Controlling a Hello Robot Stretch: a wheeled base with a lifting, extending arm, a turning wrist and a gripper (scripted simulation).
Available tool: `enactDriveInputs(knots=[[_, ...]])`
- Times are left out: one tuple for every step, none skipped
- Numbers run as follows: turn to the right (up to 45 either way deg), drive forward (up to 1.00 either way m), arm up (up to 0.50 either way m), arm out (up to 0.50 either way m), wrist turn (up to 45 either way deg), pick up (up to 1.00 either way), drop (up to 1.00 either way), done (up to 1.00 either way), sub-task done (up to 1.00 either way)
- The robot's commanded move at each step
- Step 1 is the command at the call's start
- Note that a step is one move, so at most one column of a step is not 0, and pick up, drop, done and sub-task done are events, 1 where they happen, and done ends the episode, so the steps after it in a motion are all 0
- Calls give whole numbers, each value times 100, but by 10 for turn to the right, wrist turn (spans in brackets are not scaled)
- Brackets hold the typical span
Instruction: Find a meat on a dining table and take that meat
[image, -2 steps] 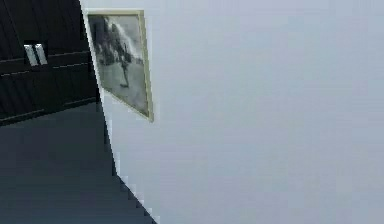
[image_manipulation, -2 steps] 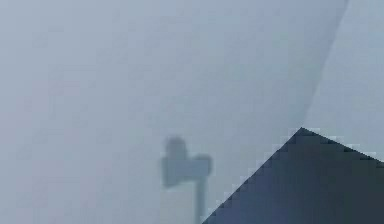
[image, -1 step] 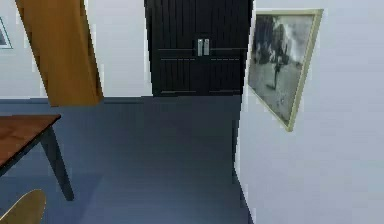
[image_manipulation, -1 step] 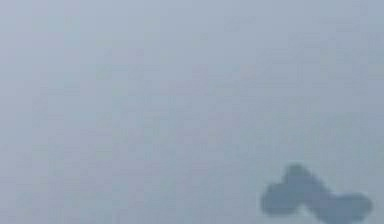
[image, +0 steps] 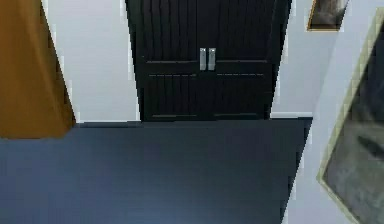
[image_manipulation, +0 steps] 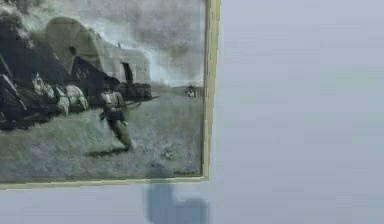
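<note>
A black double door (image: 208, 58) with two silver handles (image: 207, 58) stands straight ahead in a white wall, across a dark blue-grey floor (image: 150, 170). A large framed painting (image_manipulation: 100, 90) of figures, animals and covered wagons on a grassy field hangs on a pale wall (image_manipulation: 300, 110) in the arm side view.
An orange-brown panel (image: 30, 70) rises at the forward view's left. At that view's right, a gold-framed picture (image: 360, 140) runs along the near wall, and a small framed picture (image: 326, 14) hangs beside the door. Open floor lies between me and the door.
</note>
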Motion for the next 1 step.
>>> enactDriveInputs(knots=[[-180,0,0,0,0,0,0,0,0]])
